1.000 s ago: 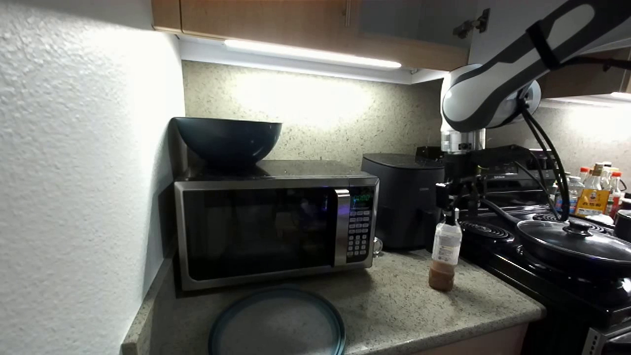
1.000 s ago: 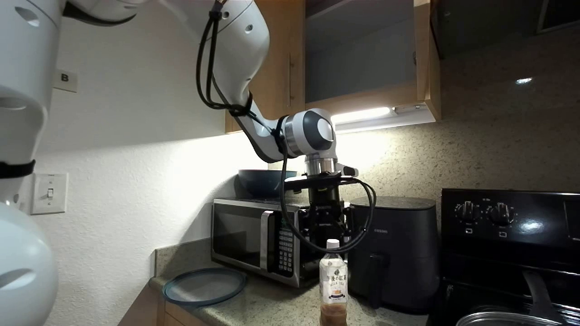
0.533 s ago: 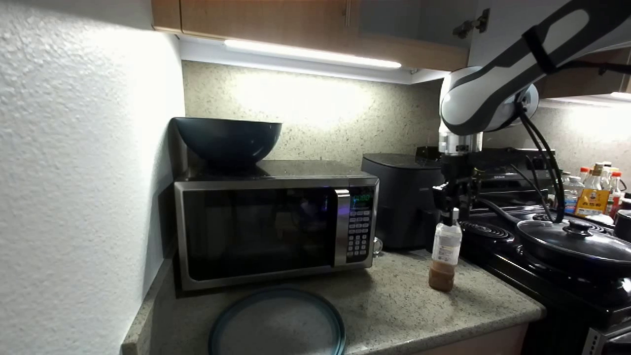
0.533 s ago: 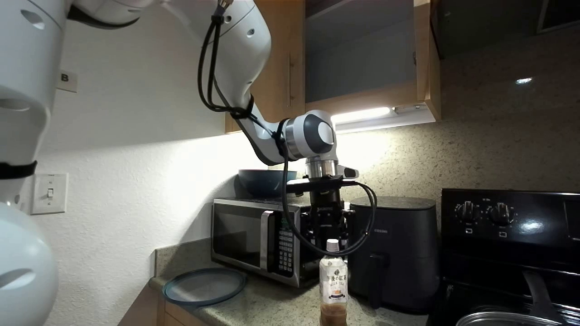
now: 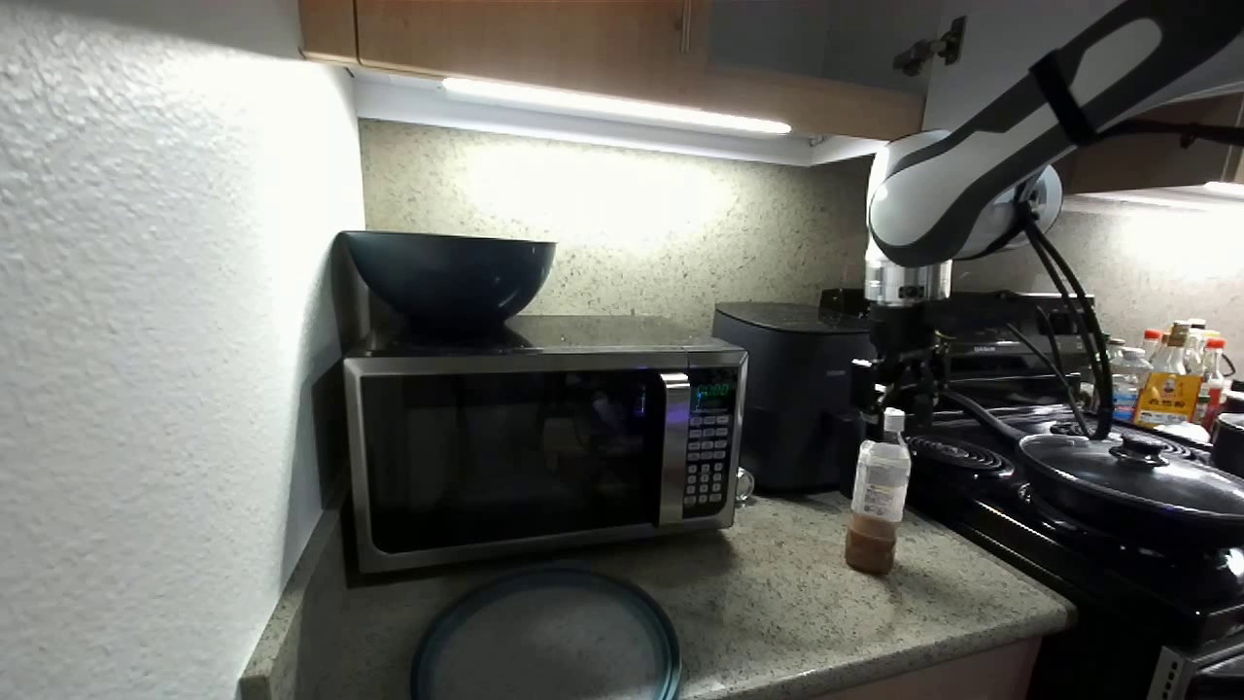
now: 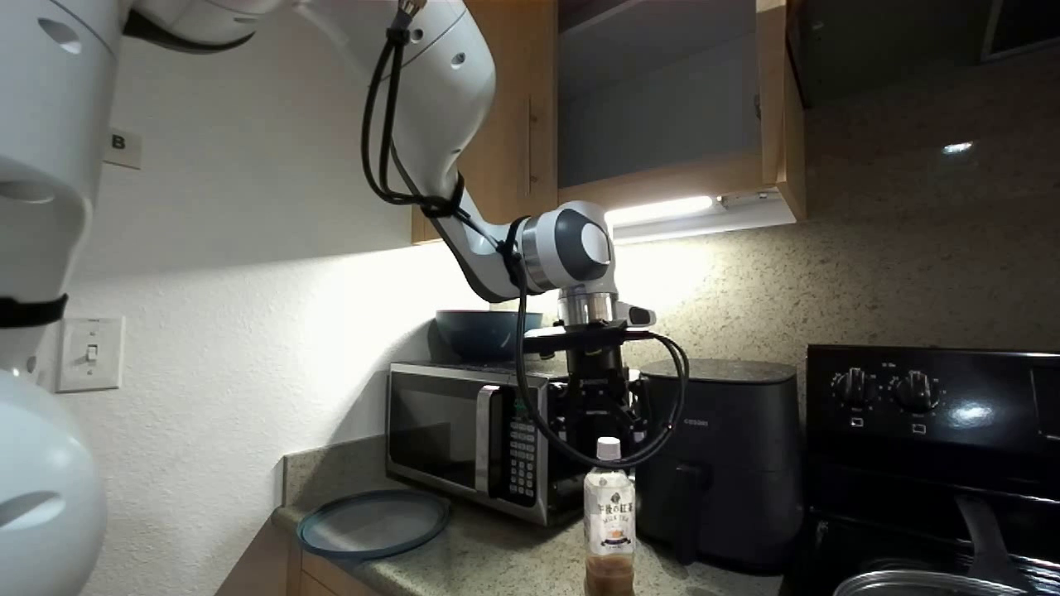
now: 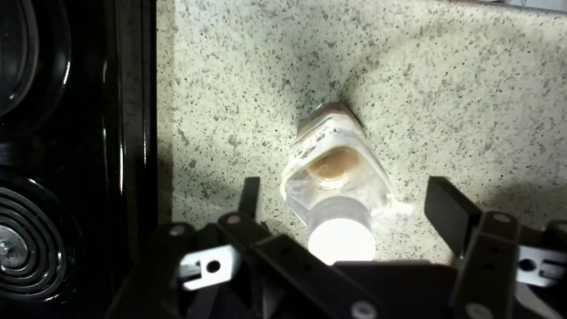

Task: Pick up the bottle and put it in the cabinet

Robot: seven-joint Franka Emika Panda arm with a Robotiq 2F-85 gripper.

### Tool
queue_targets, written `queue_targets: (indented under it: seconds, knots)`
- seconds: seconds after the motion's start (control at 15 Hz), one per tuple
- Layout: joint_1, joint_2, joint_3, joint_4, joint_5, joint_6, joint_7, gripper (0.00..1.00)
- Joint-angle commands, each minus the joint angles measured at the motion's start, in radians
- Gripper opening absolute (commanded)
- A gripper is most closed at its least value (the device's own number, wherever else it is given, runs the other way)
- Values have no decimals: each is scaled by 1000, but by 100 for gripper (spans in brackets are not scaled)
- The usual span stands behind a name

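The bottle stands upright on the counter beside the stove, with a white cap, pale label and brown liquid at the bottom. It also shows in an exterior view and, from above, in the wrist view. My gripper is open, its fingers apart on either side of the bottle's cap, touching neither side. In an exterior view the gripper points down at cap height. The wooden cabinet hangs above; in an exterior view its right compartment stands open.
A microwave with a dark bowl on top stands left of the bottle. A black air fryer stands behind. The stove borders the counter, with a lidded pan. A round lid lies in front.
My gripper moved slightly down and sideways, then its fingers spread wider. A finger that covered part of the cap has moved off it. The bottle has not moved.
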Motion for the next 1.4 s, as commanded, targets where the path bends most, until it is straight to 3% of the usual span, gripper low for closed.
queue_targets:
  seconds: [0.0,0.67,0.8,1.33]
  knots:
    - [-4,11,0,8,12,8,-17,100]
    - [-7,46,0,31,19,16,-38,100]
    - [-8,51,0,36,20,25,-43,74]
    - [-7,58,1,44,19,59,-46,23]
